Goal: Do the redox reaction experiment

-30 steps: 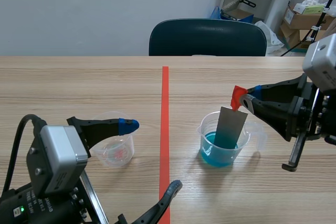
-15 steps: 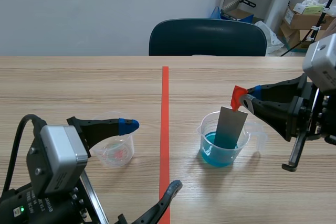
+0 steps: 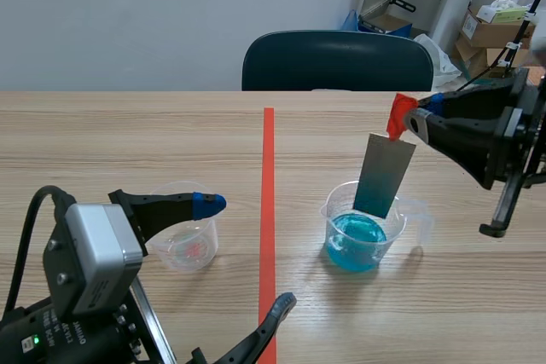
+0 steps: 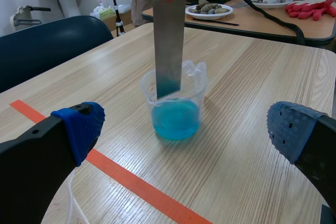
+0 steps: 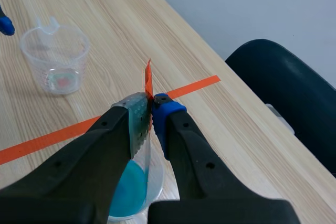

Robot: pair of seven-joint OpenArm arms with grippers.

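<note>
Hanging nearly upright from the clenched right jaws, the metal strip has its lower end inside the beaker, just above the blue liquid; left jaws released.

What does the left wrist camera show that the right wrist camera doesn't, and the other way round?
Only the left wrist view: the open left claw, the blue-tinted lower end of the metal strip, and a far table's plate and red gloves. Only the right wrist view: the right claw shut on the strip's top, and the reddish spot inside the second clear cup. Both: the strip, the beaker of blue liquid, the orange tape line.
</note>
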